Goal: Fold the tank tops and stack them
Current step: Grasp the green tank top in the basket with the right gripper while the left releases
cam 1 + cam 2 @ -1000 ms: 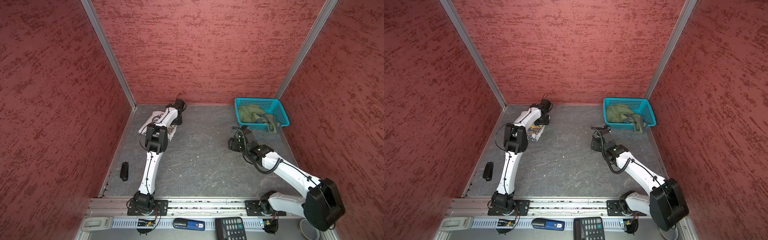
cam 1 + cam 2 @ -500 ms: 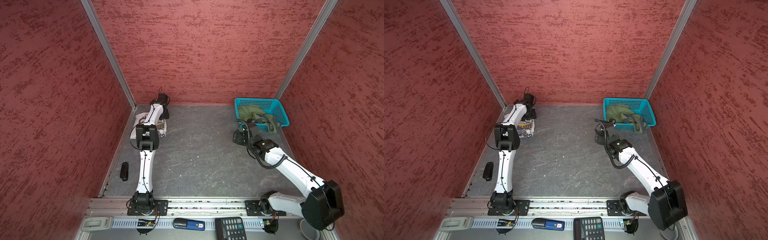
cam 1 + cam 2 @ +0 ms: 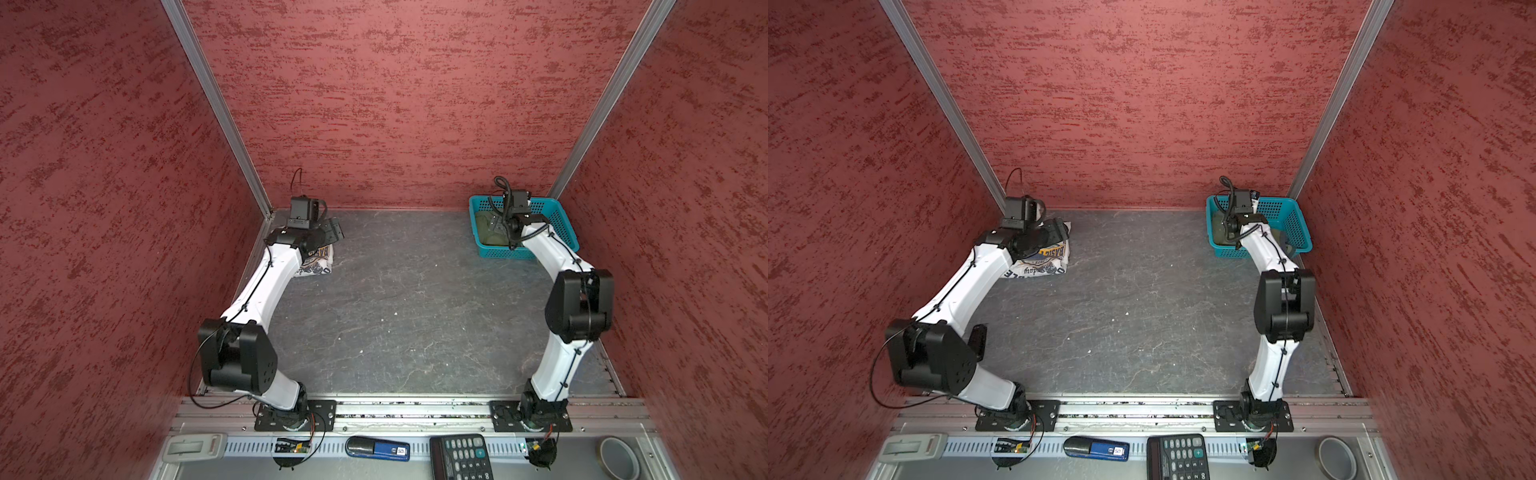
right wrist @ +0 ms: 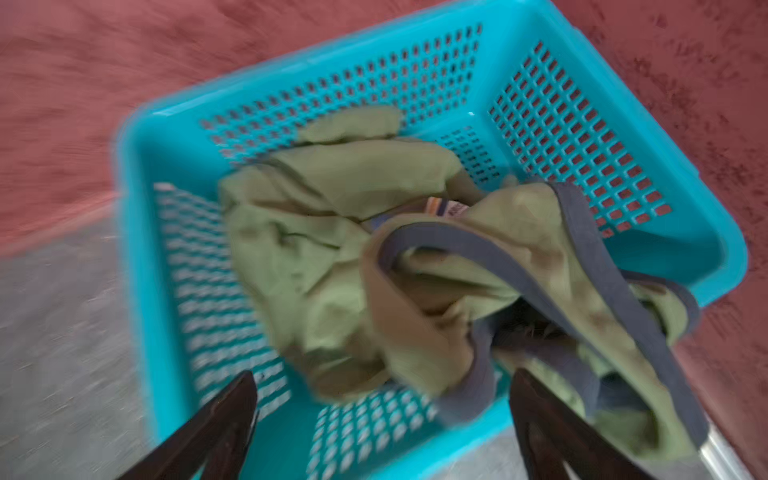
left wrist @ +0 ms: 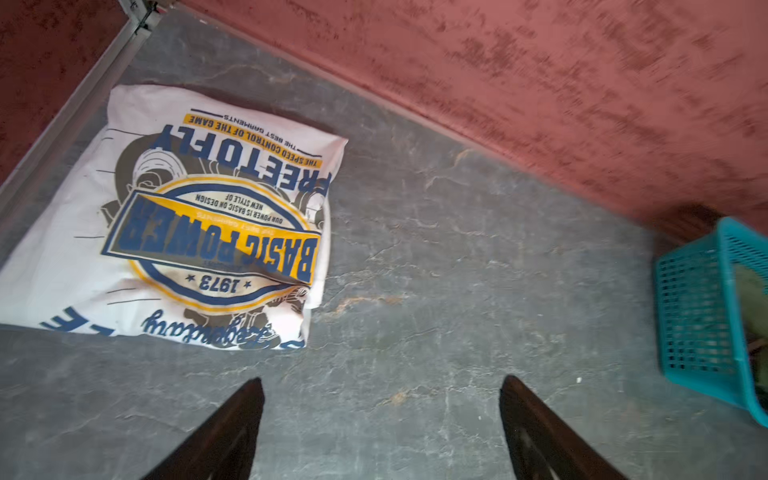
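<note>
Red textured walls (image 3: 395,104) enclose the grey, stone-patterned bench (image 3: 395,316) on three sides. At its far left corner I see the white tank top (image 5: 187,224) lying flat as a folded packet, blue-and-yellow print facing up. The left jaws stand wide apart with nothing between them, above bare bench near that packet. At the far right sits the teal perforated basket (image 4: 561,124). The olive tank top (image 4: 332,257) lies crumpled inside it, with one grey-trimmed strap (image 4: 602,270) hanging over the basket rim. The right jaws are likewise spread wide and empty, poised over the basket.

Handling, in my judgement:

- **Material:** the olive garment is light, limp cloth with no stiffness. It will sag and trail when lifted and may snag on the rim.
- **Where to grip:** take hold at the grey trim, where the doubled binding gives the thickest bite. Avoid a loose single layer in the middle.
- **Lift:** raise it clear of the rim before travelling.
- **Spreading:** expect both sets of jaws to be needed to lay it flat on the bench's open middle before folding.
- **Stacking:** placing it onto the white packet comes last.
</note>
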